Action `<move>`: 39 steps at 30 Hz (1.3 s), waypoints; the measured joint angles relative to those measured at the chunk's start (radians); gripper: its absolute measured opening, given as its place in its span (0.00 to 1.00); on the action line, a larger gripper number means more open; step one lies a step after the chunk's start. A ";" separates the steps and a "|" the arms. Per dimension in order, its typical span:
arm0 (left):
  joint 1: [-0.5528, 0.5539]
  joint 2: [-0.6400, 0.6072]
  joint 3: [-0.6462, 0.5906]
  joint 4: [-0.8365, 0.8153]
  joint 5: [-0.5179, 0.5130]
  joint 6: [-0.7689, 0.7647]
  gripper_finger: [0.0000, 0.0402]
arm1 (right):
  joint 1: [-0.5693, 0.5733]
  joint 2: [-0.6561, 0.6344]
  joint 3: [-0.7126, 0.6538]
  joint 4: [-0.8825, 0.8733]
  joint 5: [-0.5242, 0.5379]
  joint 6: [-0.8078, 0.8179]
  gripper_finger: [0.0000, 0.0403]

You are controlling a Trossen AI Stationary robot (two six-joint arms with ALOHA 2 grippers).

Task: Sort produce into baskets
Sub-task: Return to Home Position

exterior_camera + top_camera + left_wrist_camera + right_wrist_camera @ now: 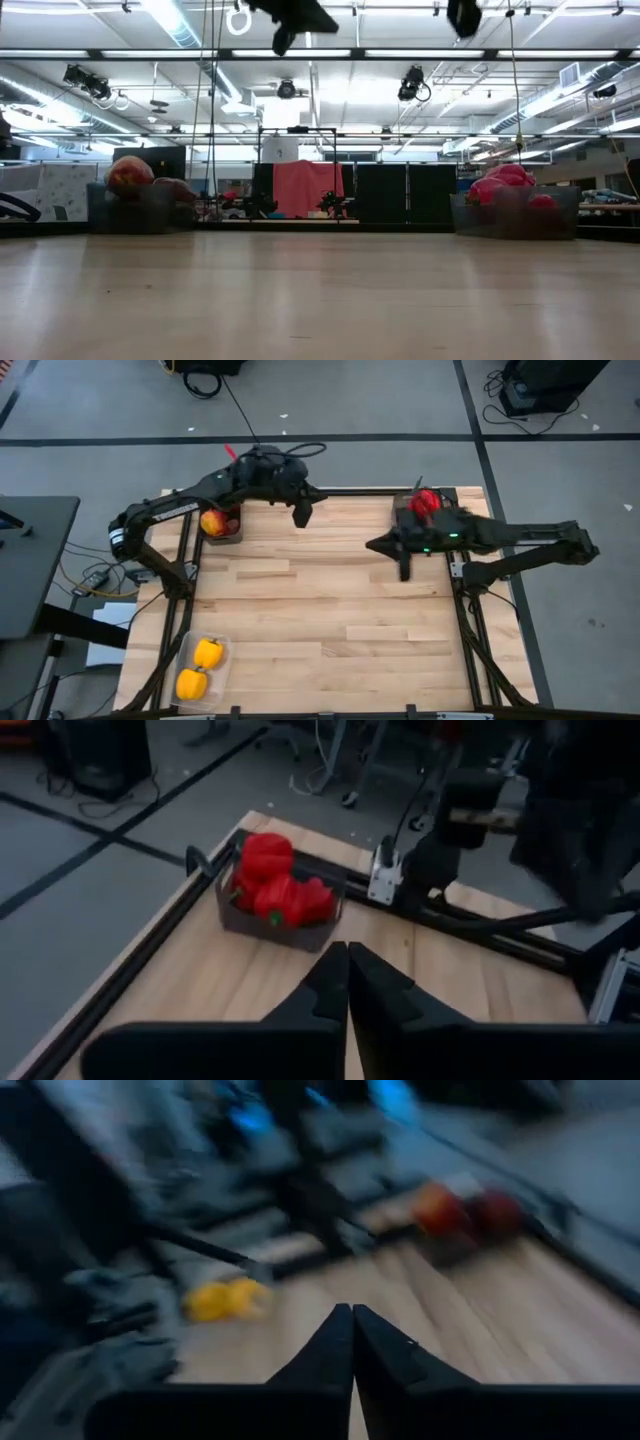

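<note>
All the produce lies in the baskets. A dark grey tub at the far left holds an orange-yellow piece and a maroon one. A dark grey tub at the far right holds several bright red pieces. A clear tub at the near left holds two yellow pieces. My left gripper is shut and empty, raised near the far edge right of the left tub. My right gripper is shut and empty, raised near the right tub.
Black frame rails run along the table's left, right and far edges. The wooden tabletop between the tubs is bare. A black side table stands left of the table, with cables on the floor.
</note>
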 joint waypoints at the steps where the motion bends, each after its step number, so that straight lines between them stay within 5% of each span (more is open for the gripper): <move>1: -0.003 -0.015 0.000 -0.002 -0.003 0.000 0.03 | 0.011 -0.018 0.000 0.030 -0.014 -0.036 0.06; 10: -0.086 -0.078 0.000 0.009 -0.025 0.024 0.03 | 0.021 0.051 0.000 0.066 -0.020 -0.278 0.04; 19: -0.216 -0.292 -0.183 0.135 -0.187 0.011 0.02 | 0.035 0.262 0.000 0.638 -0.141 -0.255 0.02; 28: -0.235 -0.516 -0.545 0.435 -0.202 -0.135 0.02 | 0.059 0.299 0.001 0.640 -0.134 -0.179 0.02; 34: -0.243 -0.490 -0.669 0.501 -0.133 -0.136 0.04 | 0.038 0.351 0.001 0.589 -0.134 -0.009 0.06; 39: -0.271 -0.439 -0.712 0.605 -0.133 -0.169 0.02 | 0.027 0.348 0.001 0.624 -0.157 -0.067 0.02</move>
